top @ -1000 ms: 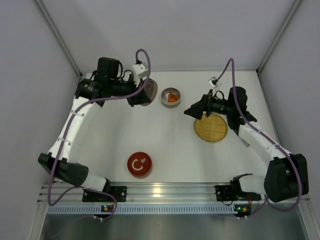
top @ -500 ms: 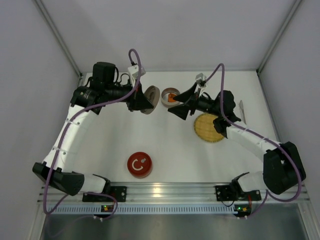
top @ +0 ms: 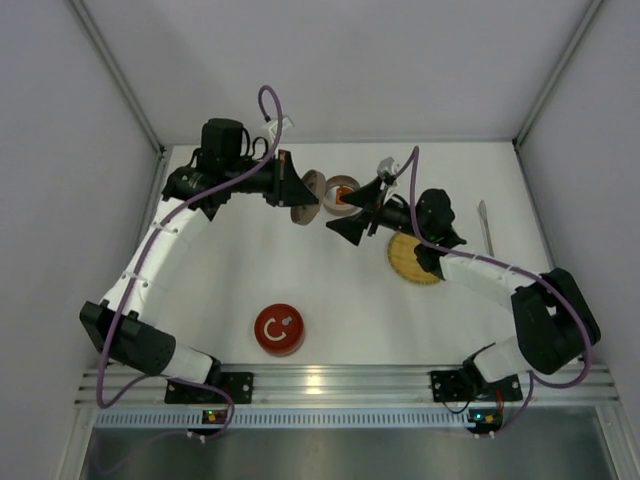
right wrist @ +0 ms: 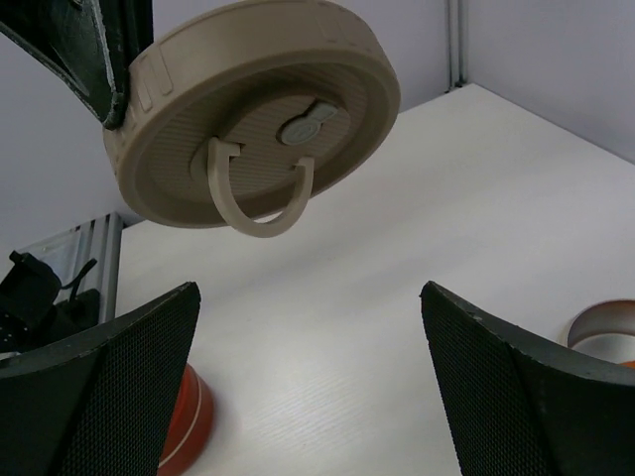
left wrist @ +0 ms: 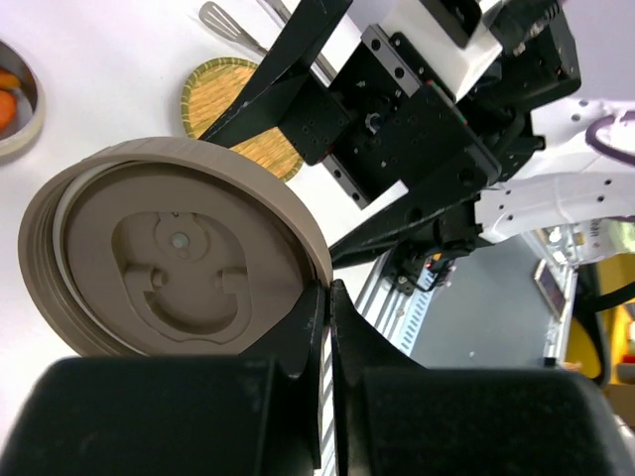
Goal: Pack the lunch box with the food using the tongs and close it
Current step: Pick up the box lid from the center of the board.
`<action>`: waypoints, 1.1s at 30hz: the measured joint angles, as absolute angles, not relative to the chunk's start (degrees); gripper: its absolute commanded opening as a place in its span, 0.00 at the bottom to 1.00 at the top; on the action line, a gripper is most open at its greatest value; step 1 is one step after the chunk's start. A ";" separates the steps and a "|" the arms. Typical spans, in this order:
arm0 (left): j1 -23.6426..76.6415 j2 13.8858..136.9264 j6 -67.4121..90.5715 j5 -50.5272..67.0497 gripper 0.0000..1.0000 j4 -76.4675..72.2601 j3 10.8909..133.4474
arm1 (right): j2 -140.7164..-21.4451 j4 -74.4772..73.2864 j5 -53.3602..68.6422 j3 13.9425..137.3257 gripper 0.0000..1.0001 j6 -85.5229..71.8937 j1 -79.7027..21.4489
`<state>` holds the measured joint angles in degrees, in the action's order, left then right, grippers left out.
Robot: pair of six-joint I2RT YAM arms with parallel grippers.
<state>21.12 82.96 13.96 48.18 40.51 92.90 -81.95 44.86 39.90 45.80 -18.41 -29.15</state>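
My left gripper [left wrist: 329, 290] is shut on the rim of a round beige lid [left wrist: 169, 258], which it holds tilted on edge above the table [top: 308, 196]. The lid's ring handle [right wrist: 260, 193] faces my right gripper [right wrist: 308, 377], which stands wide open with nothing between its fingers, just below and right of the lid [top: 340, 212]. The lunch box, a round metal tin [top: 340, 184], sits behind both grippers with orange food [left wrist: 8, 99] inside. The slim silver tongs [top: 487, 225] lie on the table at the far right, away from both grippers.
A yellow woven plate [top: 418, 262] lies under the right forearm. A red round container [top: 279, 329] stands near the front, left of centre. Grey walls close in the table on three sides.
My right gripper has swung left from above the yellow plate to beside the tin and lid. The left arm has carried the lid right, toward the tin.
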 measured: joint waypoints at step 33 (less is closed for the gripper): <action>19.81 83.35 42.02 58.63 0.46 11.22 77.14 | -85.14 52.10 45.80 47.18 0.00 -20.21 -29.36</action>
<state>19.81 83.35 42.02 58.63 11.22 77.14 -85.14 52.10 45.80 47.18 -20.21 -29.36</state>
